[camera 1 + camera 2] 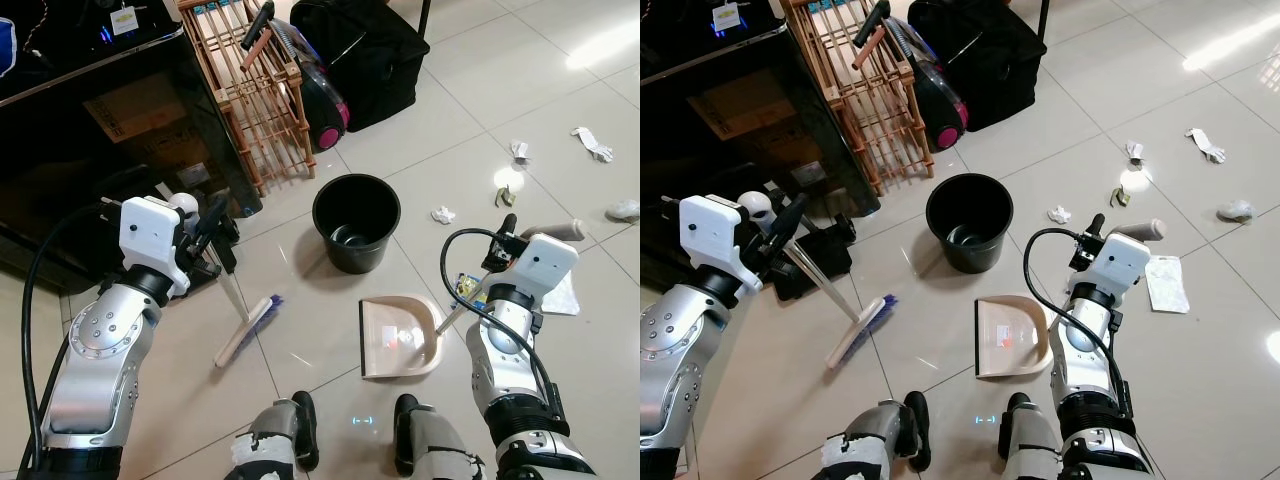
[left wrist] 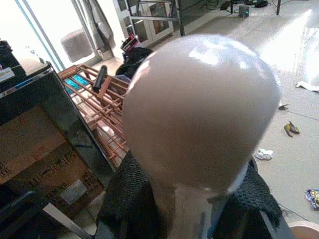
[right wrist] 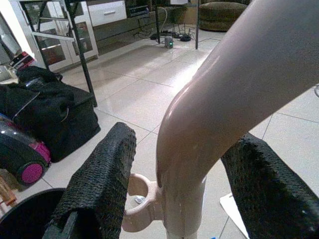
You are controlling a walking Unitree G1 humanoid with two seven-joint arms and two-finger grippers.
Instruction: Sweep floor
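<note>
My left gripper is shut on the pale handle of a broom, whose purple-bristled head rests on the tiles to my left. In the left wrist view the handle's rounded end sits between the black fingers. My right gripper is open around the beige handle of a dustpan, which lies flat on the floor in front of my feet. Litter lies to the right: crumpled white paper, a banana peel and a blue wrapper.
A black bucket stands just beyond the dustpan. Behind it are a wooden rack, a vacuum cleaner and a black bag. A dark cabinet fills the left. More paper scraps lie far right.
</note>
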